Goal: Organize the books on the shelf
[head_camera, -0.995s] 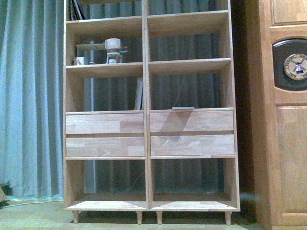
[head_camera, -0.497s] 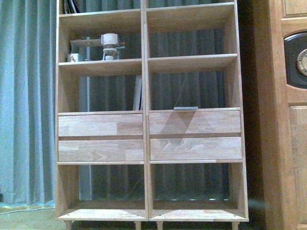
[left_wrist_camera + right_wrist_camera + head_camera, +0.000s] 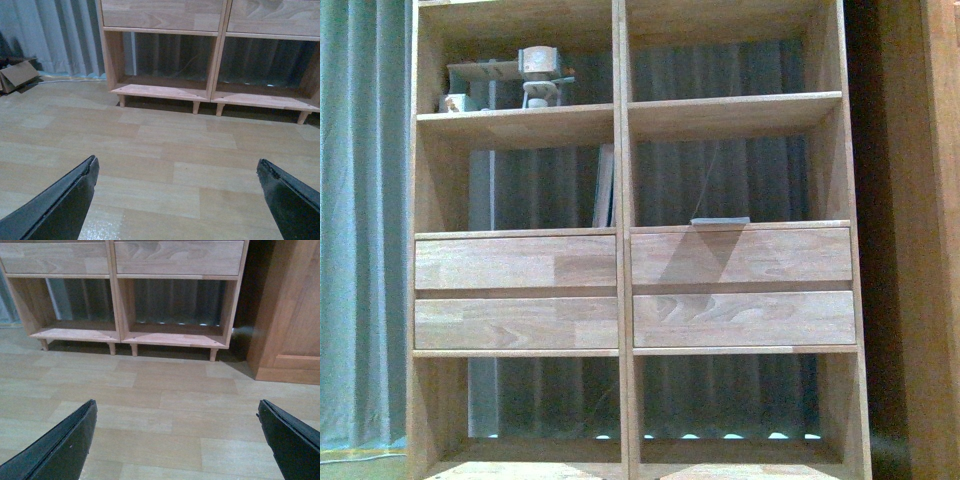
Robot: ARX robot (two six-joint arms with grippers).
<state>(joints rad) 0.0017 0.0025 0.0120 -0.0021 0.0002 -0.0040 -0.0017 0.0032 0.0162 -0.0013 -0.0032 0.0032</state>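
The light-wood shelf (image 3: 623,290) fills the front view, with four drawer fronts across its middle. A slim pale book (image 3: 606,186) stands against the centre divider in the left compartment above the drawers. A thin grey flat item (image 3: 720,220) lies on top of the upper right drawer; I cannot tell whether it is a book. Neither arm shows in the front view. My left gripper (image 3: 176,162) is open over bare wooden floor, facing the shelf's bottom compartments (image 3: 165,92). My right gripper (image 3: 176,404) is open too, with nothing between its fingers, facing the shelf's foot (image 3: 175,339).
Small wooden ornaments (image 3: 535,75) stand on the upper left board. A blue-grey curtain (image 3: 360,200) hangs behind and to the left. A darker wooden cabinet (image 3: 290,315) stands just right of the shelf. A cardboard piece (image 3: 17,75) lies on the floor at the left.
The front view has closed in on the shelf, which looms larger. Its legs, its top row and the cabinet's clock have slid out of the picture.
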